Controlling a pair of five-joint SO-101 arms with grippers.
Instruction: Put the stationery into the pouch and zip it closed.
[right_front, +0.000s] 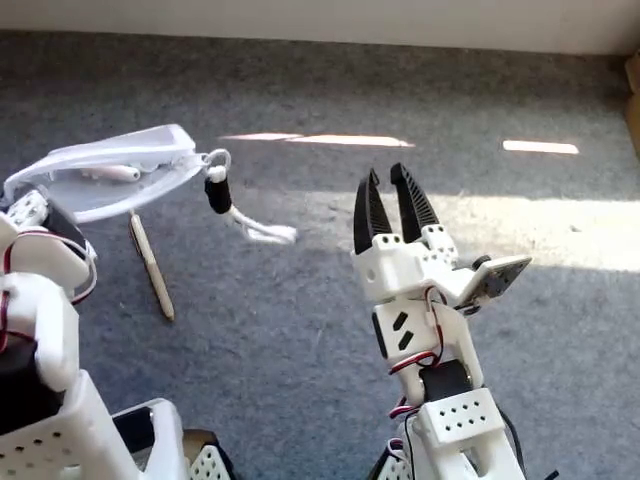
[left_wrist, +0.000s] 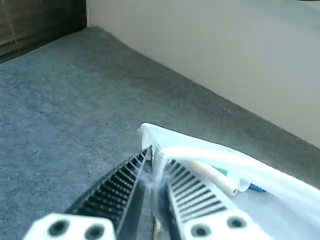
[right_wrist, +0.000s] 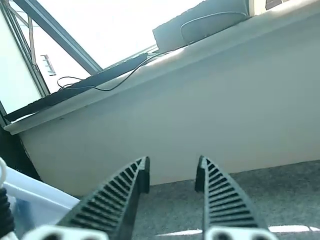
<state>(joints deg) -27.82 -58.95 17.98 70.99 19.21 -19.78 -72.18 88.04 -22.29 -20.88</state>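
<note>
A translucent white pouch (right_front: 120, 170) hangs lifted off the grey carpet at the left, its mouth open. My left gripper (left_wrist: 156, 155) is shut on the pouch's end edge (left_wrist: 150, 137). Inside the pouch (left_wrist: 260, 175) lie a cream pen (left_wrist: 210, 172) and something with a blue tip (left_wrist: 256, 188). A tan pen (right_front: 152, 265) lies on the carpet just below the pouch. The zipper's black tag (right_front: 217, 192) dangles at the pouch's right end, its white cord (right_front: 262, 232) trailing onto the carpet. My right gripper (right_front: 392, 195) is open in mid-scene, right of the tag, holding nothing.
The floor is grey carpet (right_front: 300, 330) with sunlit patches (right_front: 540, 147) near a pale wall (right_wrist: 225, 115). The left arm's white body (right_front: 50, 340) stands at the lower left, close to the tan pen. The carpet between the two arms holds the tan pen.
</note>
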